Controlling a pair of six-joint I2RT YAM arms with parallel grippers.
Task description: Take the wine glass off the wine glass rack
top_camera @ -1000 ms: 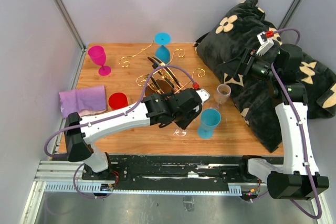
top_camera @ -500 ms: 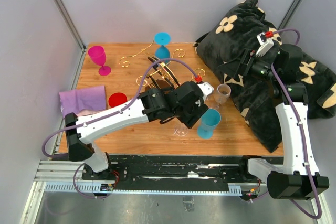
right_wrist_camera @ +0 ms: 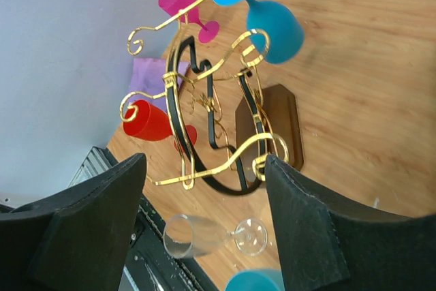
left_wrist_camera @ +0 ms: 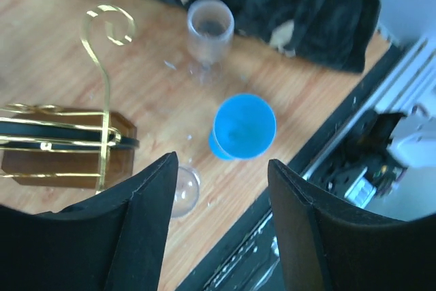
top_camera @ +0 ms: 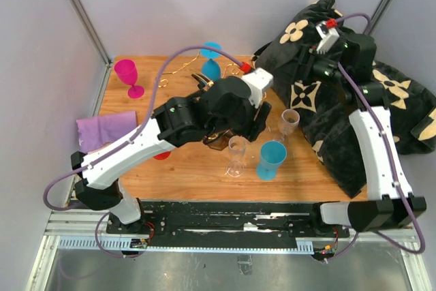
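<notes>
Clear wine glass [top_camera: 236, 153] upright on table [top_camera: 184, 175], just beneath left gripper [left_wrist_camera: 221, 163], jaws apart, empty.

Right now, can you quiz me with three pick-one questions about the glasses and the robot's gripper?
1. Where on the table does the pink glass stand?
A) near right corner
B) far left corner
C) the middle

2. How many glasses are blue?
A) one
B) four
C) two

3. How is the left gripper?
A) open and empty
B) shut on the pink glass
C) shut on nothing

Answers:
1 B, it stands upright by the far left edge.
2 C, the hanging blue glass on the rack and the standing blue glass on the table.
3 A, its fingers are apart with nothing between them.
</notes>
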